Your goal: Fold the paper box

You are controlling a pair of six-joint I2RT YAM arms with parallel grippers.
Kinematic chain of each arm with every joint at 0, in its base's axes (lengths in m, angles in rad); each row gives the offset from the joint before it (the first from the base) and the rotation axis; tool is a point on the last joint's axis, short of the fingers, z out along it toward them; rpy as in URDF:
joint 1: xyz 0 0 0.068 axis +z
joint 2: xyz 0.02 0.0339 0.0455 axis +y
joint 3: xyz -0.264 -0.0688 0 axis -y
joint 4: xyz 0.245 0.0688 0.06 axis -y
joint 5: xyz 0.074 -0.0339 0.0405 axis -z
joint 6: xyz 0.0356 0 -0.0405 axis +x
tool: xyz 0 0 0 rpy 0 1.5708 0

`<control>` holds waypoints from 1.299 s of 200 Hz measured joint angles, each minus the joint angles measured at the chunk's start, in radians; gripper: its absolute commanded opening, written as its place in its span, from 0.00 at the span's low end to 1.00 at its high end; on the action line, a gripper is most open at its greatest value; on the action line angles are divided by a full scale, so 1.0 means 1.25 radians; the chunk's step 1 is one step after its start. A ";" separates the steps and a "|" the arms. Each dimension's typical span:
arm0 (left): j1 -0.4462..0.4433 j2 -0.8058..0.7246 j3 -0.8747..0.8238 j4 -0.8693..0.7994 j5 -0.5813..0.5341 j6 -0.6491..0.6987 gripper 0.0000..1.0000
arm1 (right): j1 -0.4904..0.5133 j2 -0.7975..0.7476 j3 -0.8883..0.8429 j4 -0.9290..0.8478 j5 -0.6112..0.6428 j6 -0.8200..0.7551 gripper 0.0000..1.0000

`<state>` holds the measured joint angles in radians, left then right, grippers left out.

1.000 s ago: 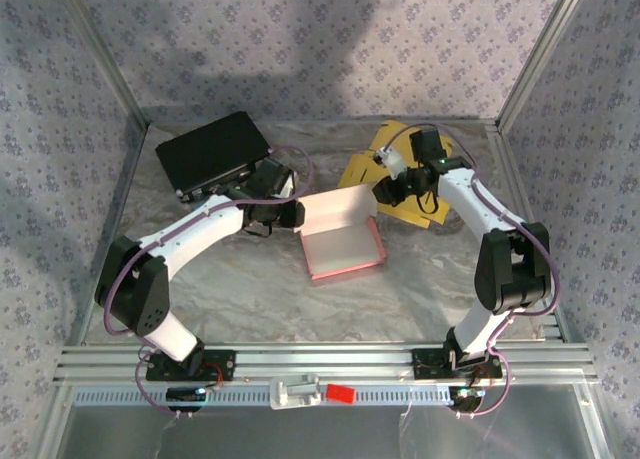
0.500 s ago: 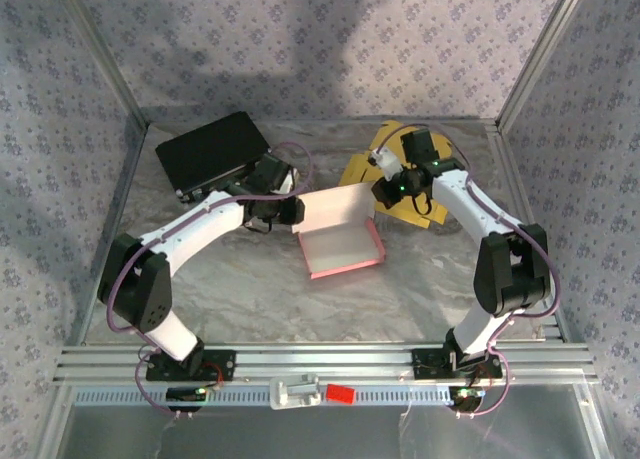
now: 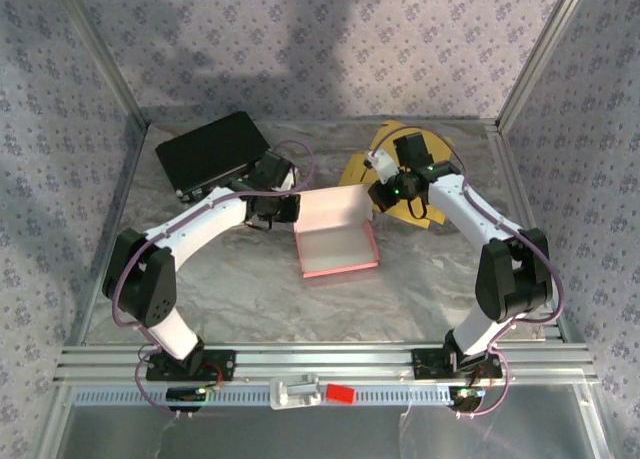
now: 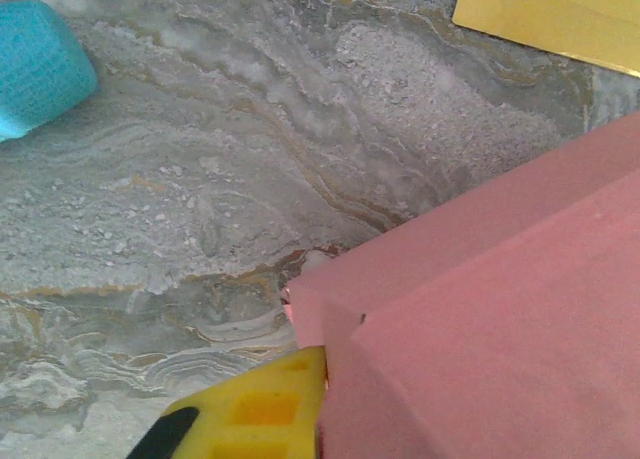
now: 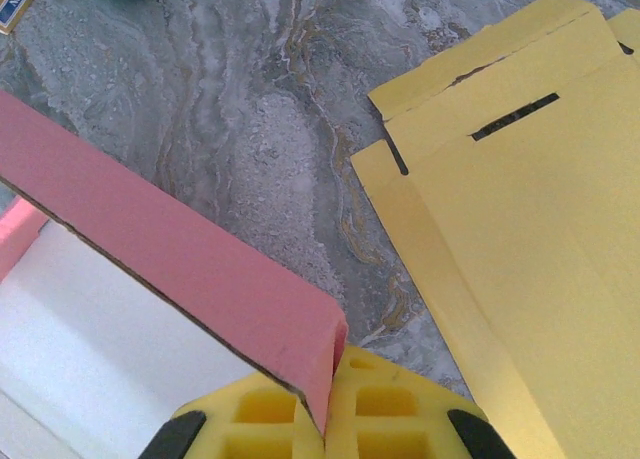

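The right claw [image 5: 325,419] is clamped on the upright back wall of the pink box [image 3: 338,247], at its right corner. The left claw [image 3: 290,210] is pinched shut on the same wall's left corner. The box sits open mid-table [image 3: 250,289], with yellow card [image 5: 520,179] lying flat just behind.

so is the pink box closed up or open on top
Open on top: the pink box shows its white inside from above, and its back flap stands up, not folded over.
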<state>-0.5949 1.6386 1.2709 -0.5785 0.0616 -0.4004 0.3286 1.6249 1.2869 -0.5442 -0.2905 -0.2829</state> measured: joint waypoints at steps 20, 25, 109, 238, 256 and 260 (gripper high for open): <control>0.000 0.002 0.002 -0.002 -0.011 -0.004 0.00 | 0.009 0.000 0.000 0.002 0.013 0.021 0.00; 0.000 0.004 0.005 -0.003 -0.015 -0.006 0.00 | 0.012 0.000 0.000 0.003 0.018 0.029 0.00; 0.028 0.066 0.122 -0.068 -0.107 -0.075 0.00 | 0.126 0.003 0.011 0.041 0.197 0.346 0.00; 0.124 0.076 0.103 0.012 -0.074 -0.066 0.00 | 0.220 0.154 0.156 0.097 0.389 0.655 0.00; 0.129 0.078 0.080 0.047 -0.064 -0.066 0.00 | 0.226 0.154 0.153 0.128 0.405 0.654 0.00; 0.130 0.078 0.074 0.055 -0.063 -0.067 0.00 | 0.227 0.154 0.150 0.137 0.410 0.654 0.00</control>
<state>-0.4320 1.7363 1.3632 -0.5102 -0.0166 -0.4835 0.6121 1.8175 1.4746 -0.3733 0.2214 0.5346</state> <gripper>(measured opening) 0.046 0.052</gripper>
